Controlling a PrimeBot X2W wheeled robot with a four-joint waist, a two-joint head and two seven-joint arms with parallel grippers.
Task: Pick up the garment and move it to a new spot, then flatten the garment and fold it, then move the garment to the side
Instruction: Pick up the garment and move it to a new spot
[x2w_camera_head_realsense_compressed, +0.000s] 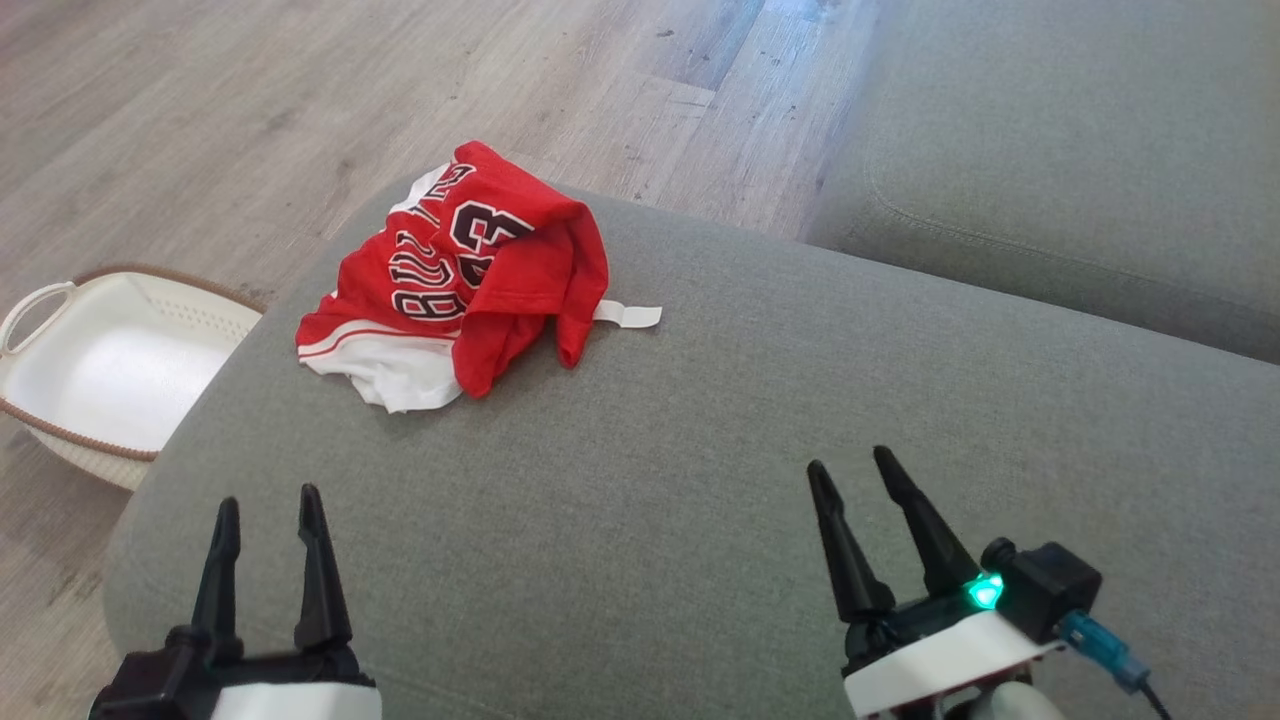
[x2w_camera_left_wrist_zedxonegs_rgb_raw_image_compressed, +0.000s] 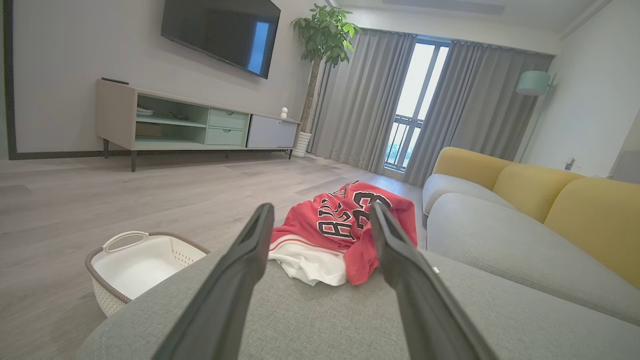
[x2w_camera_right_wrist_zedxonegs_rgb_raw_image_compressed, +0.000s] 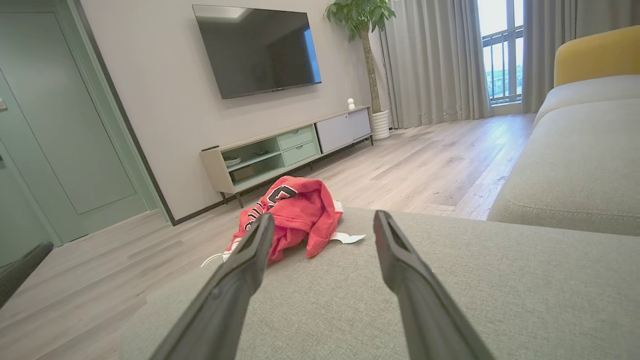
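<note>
On the far left part of the grey seat (x2w_camera_head_realsense_compressed: 700, 450) lies the shirt (x2w_camera_head_realsense_compressed: 470, 280). It is red with white trim and black letters, and it is all bunched up. One side is folded over on top. A thin white strip (x2w_camera_head_realsense_compressed: 628, 315) sticks out on its right. The shirt sits close to the far edge of the seat, with the floor (x2w_camera_head_realsense_compressed: 300, 100) just past it.

I think the job has not begun yet, and the first step is to pick the shirt up. The left jaws are nearer to it, so they should reach far and a bit right. It is best to pinch the thick red lump in the middle. The thin white strip is not a good place to grab, because it could slip out. Lift straight up, so the shirt does not slide off the far edge onto the floor. The big bare middle of the seat looks like a good new spot, with room to spread the shirt flat.

Both the left jaws and the right jaws are spread wide. They hold nothing and touch nothing of the shirt. They hang over the near part of the seat, well apart from the shirt.

A white basket (x2w_camera_head_realsense_compressed: 40, 300) stands on the floor to the left of the seat.
</note>
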